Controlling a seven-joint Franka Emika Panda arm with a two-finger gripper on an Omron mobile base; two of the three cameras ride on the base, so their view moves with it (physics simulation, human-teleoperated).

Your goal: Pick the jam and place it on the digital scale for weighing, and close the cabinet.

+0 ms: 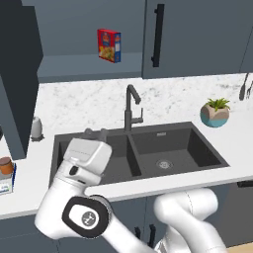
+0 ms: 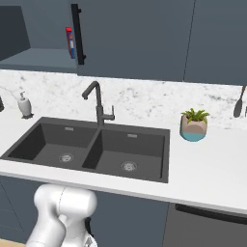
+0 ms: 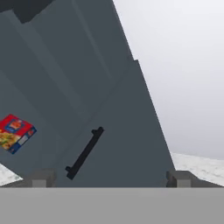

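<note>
You've got the jam (image 1: 6, 165) sitting on the digital scale (image 1: 7, 185) at the far left edge of the desk (image 1: 197, 173), so by the look of it the weighing half is done and the cabinet (image 1: 197, 34) is what's left. Its left door (image 1: 17, 74) stands swung out towards you, edge-on at the left of the left base view, with the open shelf (image 1: 84, 66) and the red-and-yellow carton box (image 1: 109, 45) behind it. The right door is flat shut, its long black bar handle (image 1: 158, 35) upright.

Your gripper (image 3: 111, 179) is raised and tilted, looking up along the cabinet front; the hand view catches a bar handle (image 3: 84, 153) and the carton box (image 3: 15, 133) off to one side. The jaws are spread wide with nothing between them.

Next move, as I read it: swing the hand left, get behind the outer face of that open door, and push it round towards the shelf until it meets the frame. Mind the tap (image 1: 131, 106) and the soap dispenser (image 1: 36, 128) on the way across.
</note>
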